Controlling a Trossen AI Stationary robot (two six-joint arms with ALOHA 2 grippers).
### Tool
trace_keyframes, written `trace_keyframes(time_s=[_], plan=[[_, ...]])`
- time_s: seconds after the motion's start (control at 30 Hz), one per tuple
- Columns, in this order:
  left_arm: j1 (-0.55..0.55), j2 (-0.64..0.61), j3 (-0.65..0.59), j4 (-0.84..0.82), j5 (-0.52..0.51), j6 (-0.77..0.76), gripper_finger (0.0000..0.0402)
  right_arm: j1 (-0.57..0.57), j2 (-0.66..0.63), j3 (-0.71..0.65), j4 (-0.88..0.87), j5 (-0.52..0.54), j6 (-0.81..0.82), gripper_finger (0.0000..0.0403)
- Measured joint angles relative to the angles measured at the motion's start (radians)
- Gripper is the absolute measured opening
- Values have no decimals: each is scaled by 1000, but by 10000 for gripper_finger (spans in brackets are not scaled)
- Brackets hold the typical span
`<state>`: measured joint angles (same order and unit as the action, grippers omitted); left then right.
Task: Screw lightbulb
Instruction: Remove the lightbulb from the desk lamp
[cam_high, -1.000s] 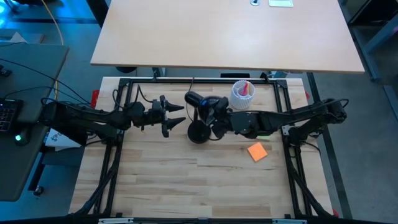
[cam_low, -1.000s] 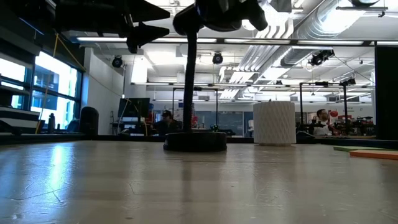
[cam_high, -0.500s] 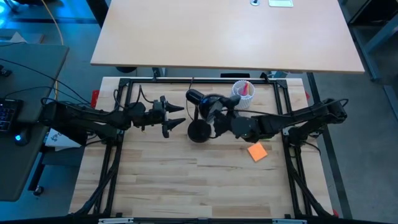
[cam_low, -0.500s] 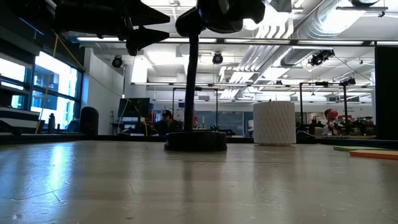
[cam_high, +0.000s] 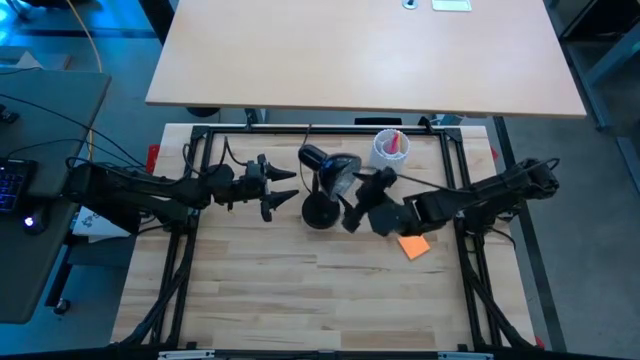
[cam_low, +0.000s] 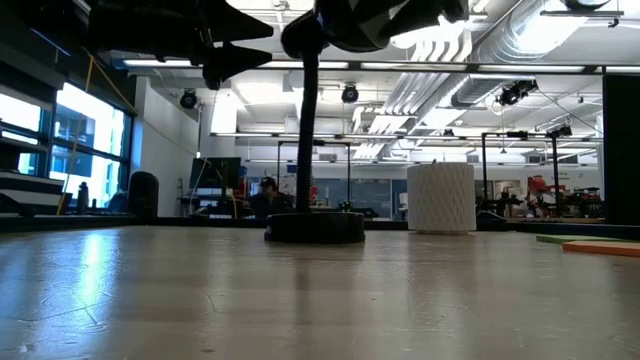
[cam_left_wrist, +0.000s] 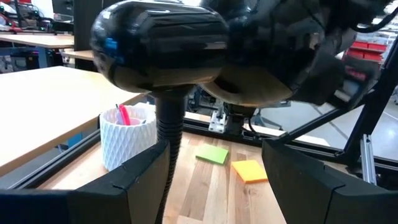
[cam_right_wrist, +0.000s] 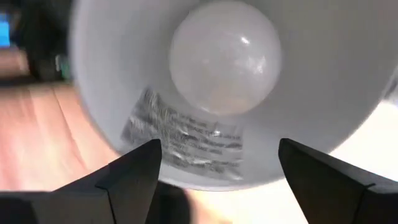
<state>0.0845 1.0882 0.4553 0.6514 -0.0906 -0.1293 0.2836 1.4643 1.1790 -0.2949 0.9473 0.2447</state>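
Since the earlier frame, the right gripper has drawn back from the lamp's shade and spread its fingers; it was pressed in at the shade a second ago and now sits just off it, with nothing between its fingers. Its wrist view looks into the white inside of the shade, where the lightbulb sits seated in the centre, directly ahead of the open fingers and apart from them. A printed label shows on the shade's inner wall just below the bulb.

On the other side of the lamp, the left gripper has not moved. It hangs with its fingers apart and empty, pointing at the lamp's stem. From its wrist view the black shade fills the space ahead and above, and the right arm's dark body crowds in behind it.

Beyond the right gripper stands a white ribbed cup with something pink in it. An orange sticky pad lies on the worktop just behind that gripper, under its arm. The lamp's round base rests flat on the worktop.
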Motion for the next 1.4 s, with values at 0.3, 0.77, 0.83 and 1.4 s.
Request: trace_keyframes(time_s=[0.3, 0.77, 0.83, 1.4], plan=[[0, 0, 0, -1, 0, 0, 252, -60, -8, 0, 79, -117, 290, 323], [0, 0, 0, -3, 1, 2, 252, -143, -10, 0, 225, -195, 188, 313], [0, 0, 0, -3, 1, 1, 252, -154, -10, 0, 226, -222, 131, 299], [0, 0, 0, -3, 1, -37, 252, -122, -10, 0, 235, -81, -1146, 243]])
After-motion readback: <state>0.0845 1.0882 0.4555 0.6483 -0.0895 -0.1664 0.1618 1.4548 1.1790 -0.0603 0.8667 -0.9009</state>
